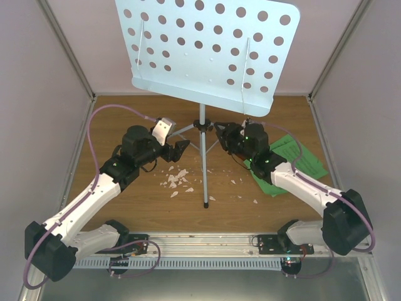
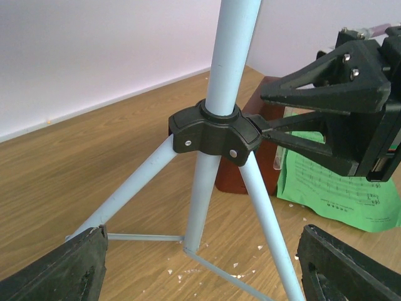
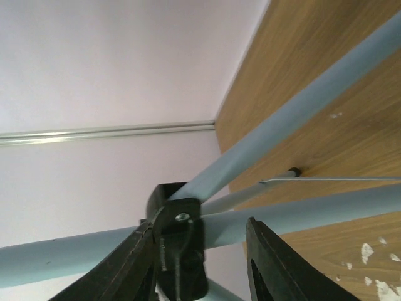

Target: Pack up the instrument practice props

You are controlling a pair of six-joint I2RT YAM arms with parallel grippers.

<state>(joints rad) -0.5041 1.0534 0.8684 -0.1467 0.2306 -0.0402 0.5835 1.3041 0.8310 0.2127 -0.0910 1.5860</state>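
Observation:
The pale blue perforated music stand stands upright at the middle back, its pole running down to a black hub with grey tripod legs. My left gripper is open just left of the legs. In the left wrist view its fingers straddle the legs below the hub without touching. My right gripper is open at the hub's right side. In the right wrist view one finger touches the hub. The green sheet music lies under the right arm. The reddish-brown metronome stands to the right of the hub.
White crumbs lie scattered on the wooden table around the front leg. Pale walls close in the left, right and back. A metal rail runs along the near edge between the arm bases.

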